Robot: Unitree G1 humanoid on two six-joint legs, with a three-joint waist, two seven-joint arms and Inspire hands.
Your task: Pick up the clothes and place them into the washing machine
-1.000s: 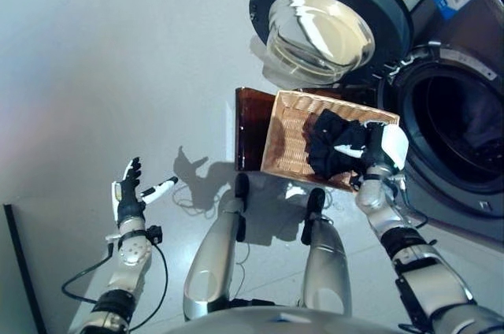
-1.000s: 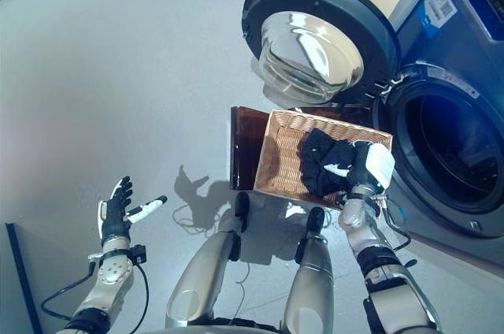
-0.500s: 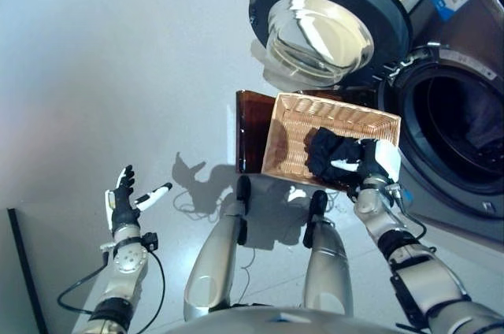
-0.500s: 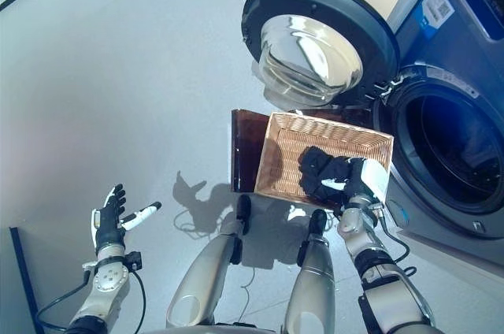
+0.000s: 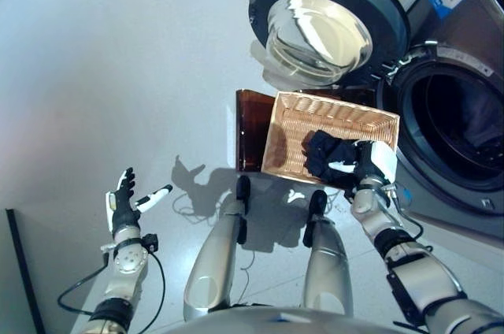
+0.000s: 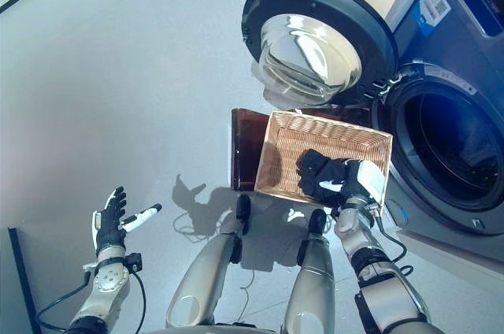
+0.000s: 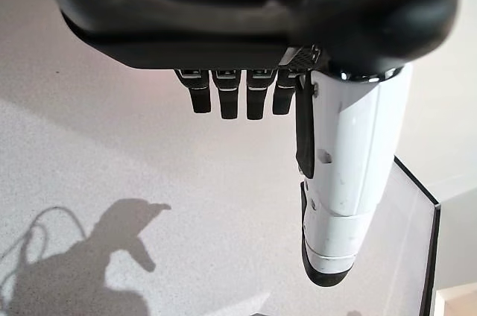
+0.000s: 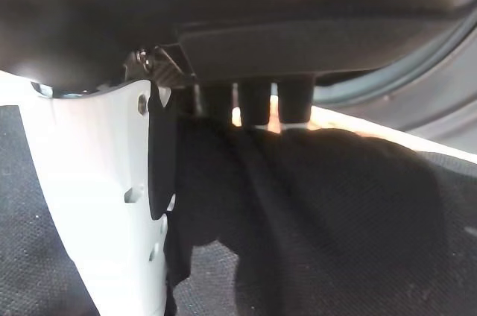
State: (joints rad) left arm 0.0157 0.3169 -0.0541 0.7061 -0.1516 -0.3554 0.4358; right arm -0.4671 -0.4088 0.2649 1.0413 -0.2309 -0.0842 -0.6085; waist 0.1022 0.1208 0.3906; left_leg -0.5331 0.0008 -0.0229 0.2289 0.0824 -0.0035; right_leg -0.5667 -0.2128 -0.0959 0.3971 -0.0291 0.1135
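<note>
Black clothes (image 5: 324,153) lie bunched in the near right part of the shallow wicker basket (image 5: 331,102). My right hand (image 5: 376,162) is down in the basket on the clothes. Its white-covered thumb (image 8: 97,182) lies against the dark cloth (image 8: 350,204) and its fingers curl into it. The washing machine's drum opening (image 5: 457,125) is just right of the basket, with the round door (image 5: 327,23) swung open behind it. My left hand (image 5: 122,204) is open and empty, held over the floor far to the left; it also shows in the left wrist view (image 7: 350,167).
The basket rests on a low dark brown box (image 5: 250,133) beside the machine. Some cloth shows inside the drum (image 5: 480,117). Grey floor (image 5: 118,74) stretches to the left and behind. A dark strip (image 5: 20,271) runs along the floor at lower left.
My right hand has sunk lower into the basket and drawn toward me, and the black clothes have bunched tighter around it. My left hand has shifted a little sideways.
</note>
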